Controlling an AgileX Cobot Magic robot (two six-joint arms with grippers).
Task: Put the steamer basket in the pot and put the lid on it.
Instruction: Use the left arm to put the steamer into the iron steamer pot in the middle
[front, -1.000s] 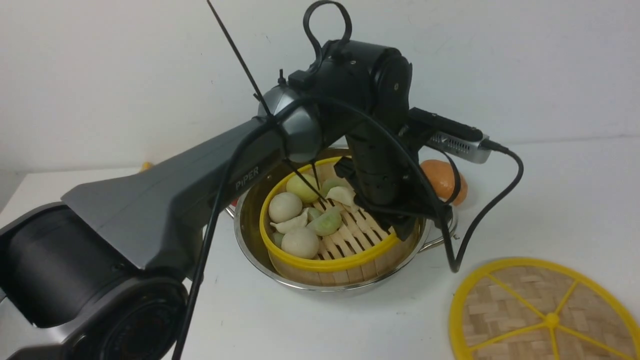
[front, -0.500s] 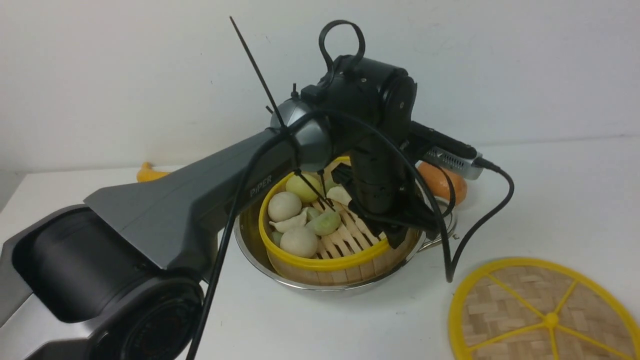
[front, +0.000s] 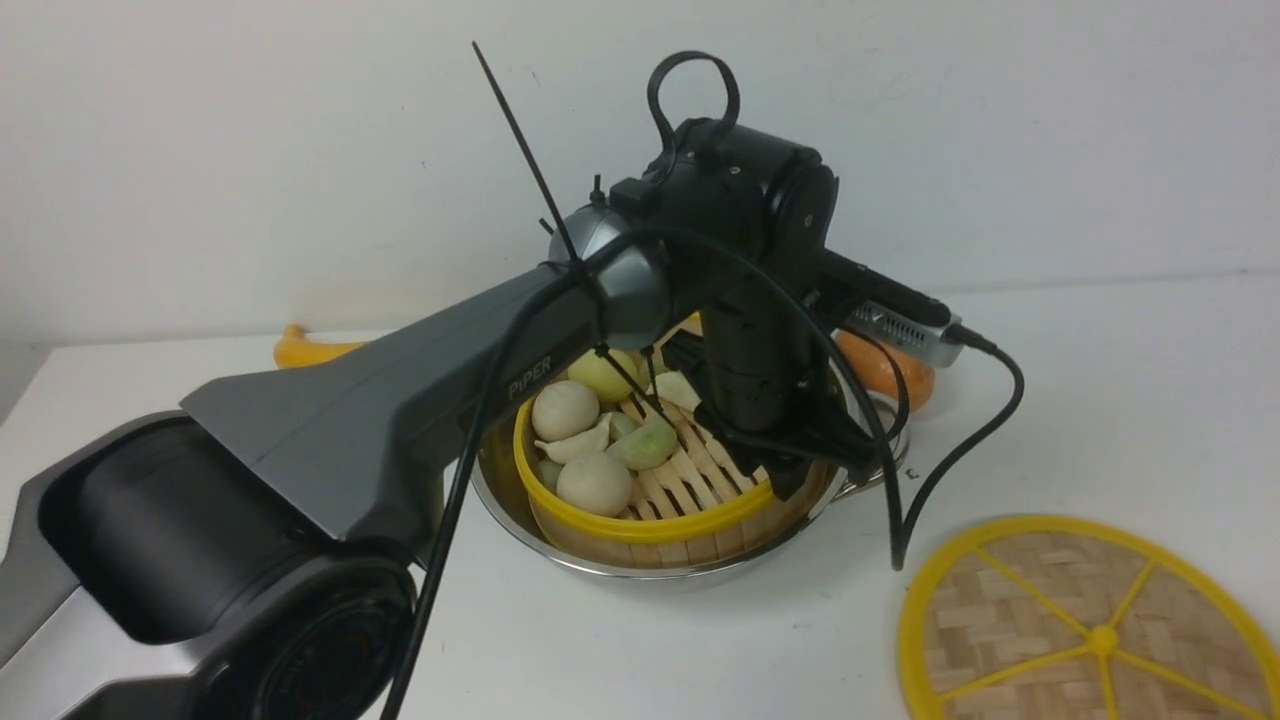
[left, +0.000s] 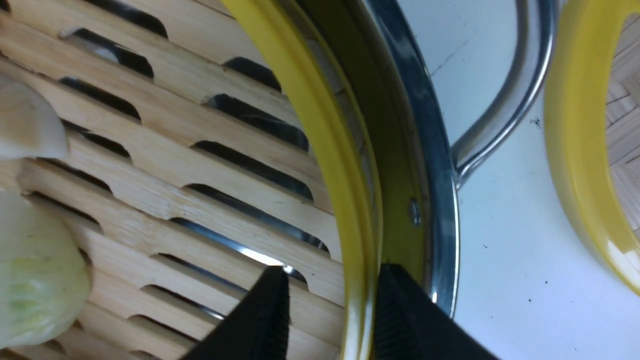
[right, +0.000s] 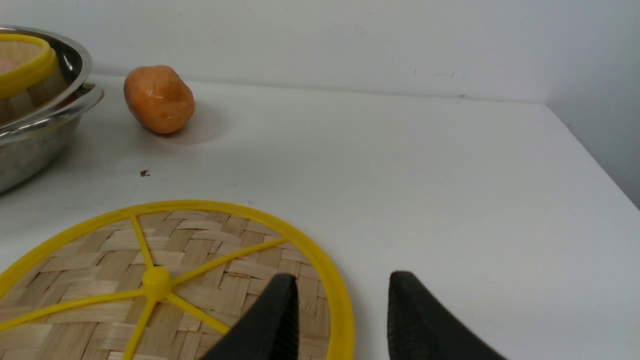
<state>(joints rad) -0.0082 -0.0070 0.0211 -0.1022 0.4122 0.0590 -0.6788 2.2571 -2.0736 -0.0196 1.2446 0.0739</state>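
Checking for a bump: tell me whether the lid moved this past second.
No. In the front view the lid keeps the same gap from the pot.

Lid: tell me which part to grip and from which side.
Grip the yellow rim at the edge nearest the right hand, from above, one finger each side. The lid lies flat on the table, and its centre knob is small.

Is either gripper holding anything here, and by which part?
Nothing: the left gripper stands open astride the steamer basket rim; the right gripper is open over the lid.
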